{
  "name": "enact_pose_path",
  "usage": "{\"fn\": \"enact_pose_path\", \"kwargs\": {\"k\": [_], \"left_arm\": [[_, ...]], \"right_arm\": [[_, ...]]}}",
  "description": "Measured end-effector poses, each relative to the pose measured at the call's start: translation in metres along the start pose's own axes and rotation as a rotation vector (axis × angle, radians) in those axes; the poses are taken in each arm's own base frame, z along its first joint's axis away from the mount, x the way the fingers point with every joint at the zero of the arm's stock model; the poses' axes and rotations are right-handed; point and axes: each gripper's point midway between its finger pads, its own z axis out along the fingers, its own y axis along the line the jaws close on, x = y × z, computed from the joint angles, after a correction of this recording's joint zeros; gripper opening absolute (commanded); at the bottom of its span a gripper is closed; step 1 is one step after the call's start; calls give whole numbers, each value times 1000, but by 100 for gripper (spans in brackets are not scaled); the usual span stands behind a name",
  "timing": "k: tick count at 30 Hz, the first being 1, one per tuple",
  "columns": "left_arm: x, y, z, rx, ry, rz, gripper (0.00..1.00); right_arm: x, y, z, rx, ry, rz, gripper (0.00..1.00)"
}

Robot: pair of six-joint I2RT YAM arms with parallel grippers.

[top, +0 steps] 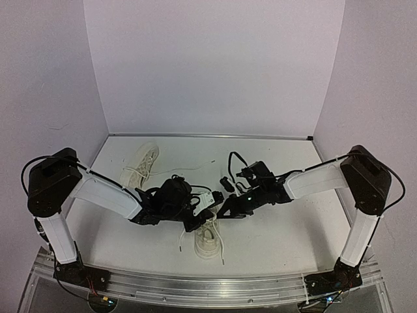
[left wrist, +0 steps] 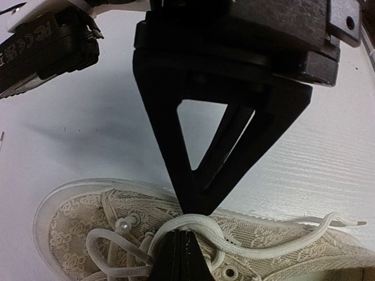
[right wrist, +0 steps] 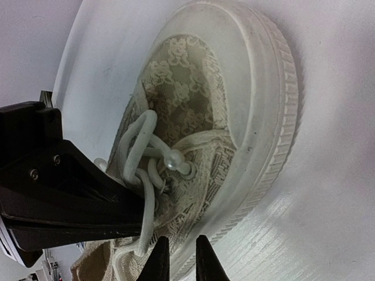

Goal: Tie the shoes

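One cream shoe (top: 208,240) lies near the table's front centre, and both grippers are over it. My left gripper (top: 197,222) is shut on a loop of its white lace (left wrist: 199,223), pinched between the fingertips above the eyelets of the shoe (left wrist: 82,231). My right gripper (top: 226,208) hovers at the shoe's side; in the right wrist view its gripper (right wrist: 180,260) has a narrow gap with only the shoe's sole rim (right wrist: 258,152) behind it. The crossed laces (right wrist: 132,146) lie just left of it. The second shoe (top: 141,165) lies at the back left, laces loose.
White walls close the table (top: 280,248) at the back and sides. A black cable (top: 232,160) loops above the right arm. The left gripper's black body (right wrist: 58,199) fills the left of the right wrist view, close to the right fingers.
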Motion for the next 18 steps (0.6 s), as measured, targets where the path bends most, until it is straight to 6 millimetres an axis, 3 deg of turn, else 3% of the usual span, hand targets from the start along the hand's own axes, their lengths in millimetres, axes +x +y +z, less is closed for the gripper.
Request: {"fn": "enact_pose_path", "kwargs": {"k": [18], "left_arm": [[0, -1, 0, 7, -1, 21, 0]], "right_arm": [[-5, 14, 2, -33, 1, -17, 19]]}}
